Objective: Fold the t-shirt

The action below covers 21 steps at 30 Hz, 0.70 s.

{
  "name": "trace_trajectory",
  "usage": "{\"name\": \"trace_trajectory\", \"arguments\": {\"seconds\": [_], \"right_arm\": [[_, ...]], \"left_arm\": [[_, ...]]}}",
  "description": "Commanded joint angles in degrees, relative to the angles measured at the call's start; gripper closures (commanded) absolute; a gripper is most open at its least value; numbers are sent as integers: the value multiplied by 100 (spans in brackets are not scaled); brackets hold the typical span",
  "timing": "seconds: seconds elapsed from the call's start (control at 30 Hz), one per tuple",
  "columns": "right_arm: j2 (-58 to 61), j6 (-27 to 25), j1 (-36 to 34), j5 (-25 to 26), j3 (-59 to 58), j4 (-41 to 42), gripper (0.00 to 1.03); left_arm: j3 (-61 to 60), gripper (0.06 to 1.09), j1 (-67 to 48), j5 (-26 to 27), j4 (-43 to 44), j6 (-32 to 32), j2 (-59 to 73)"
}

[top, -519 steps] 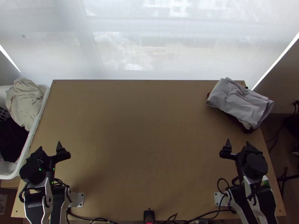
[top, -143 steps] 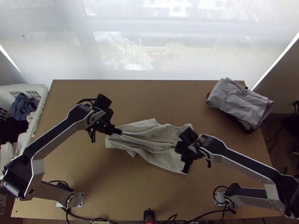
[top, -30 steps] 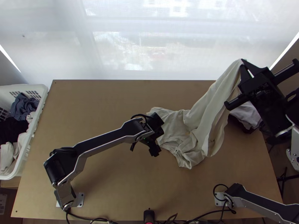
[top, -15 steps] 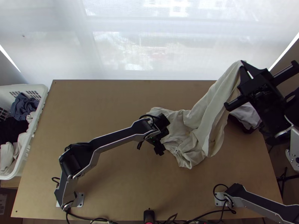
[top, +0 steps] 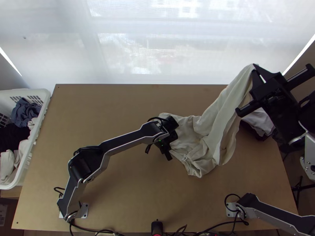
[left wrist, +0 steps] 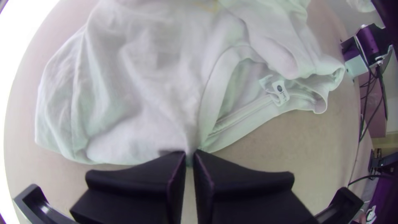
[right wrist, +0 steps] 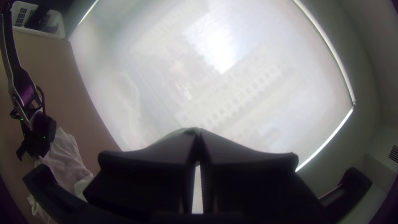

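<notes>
At the far left, a white plastic basket [top: 46, 103] stands alongside the table [top: 106, 106], with a blue-grey garment [top: 24, 114], some black cloth [top: 11, 135] and an off-white cloth [top: 7, 161] loosely heaped in it. Next comes the left arm [top: 126, 141], its base fixed near the table's near left corner; it stretches up and across to just right of the middle. A small black device [top: 156, 227] sits at the middle of the near edge. The left end effector [top: 165, 145] is low over the left edge of the t-shirt [top: 224, 122], and its wrist view shows the fingertips pressed together on a pinch of the cloth, right by the neckline [left wrist: 215, 93]. Inside the neck opening is a small white label [left wrist: 280, 93]. The off-white t-shirt lies bunched and creased on the table, right of the middle, and its other part rises in a long, draped slope toward the far right corner. Up there the right end effector [top: 255, 67] has its fingertips closed on the top of that raised part, so the cloth hangs from them. Below and partly behind the hanging cloth, a light grey cloth [top: 262, 120] lies on a dark cloth [top: 260, 135] at the table's right side. The right arm [top: 271, 212] has its base near the near right corner.
</notes>
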Motion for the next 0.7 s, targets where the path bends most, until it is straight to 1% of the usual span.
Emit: {"name": "trace_trajectory", "arguments": {"seconds": [0.0, 0.13, 0.23, 0.33, 0.43, 0.53, 0.67], "right_arm": [[129, 11, -31, 3, 37, 73, 100], [384, 11, -75, -32, 178, 152, 100], [630, 37, -101, -138, 292, 284, 100], [956, 239, -207, -340, 477, 372, 100], [1377, 441, -321, -533, 793, 434, 100], [1852, 661, -462, -709, 1233, 442, 100], [2265, 872, -532, -832, 1523, 451, 100]], "left_arm": [[110, 105, 166, 220, -143, 85, -425], [83, 105, 315, 237, -380, -38, -1216], [101, 105, 702, 281, -494, -187, -1945], [162, 105, 1247, 404, -582, -266, -2640], [417, 105, 1809, 553, -890, -266, -3149], [804, 105, 2433, 694, -1189, -275, -3492], [1481, 105, 3400, 949, -1268, -512, -3668]]}}
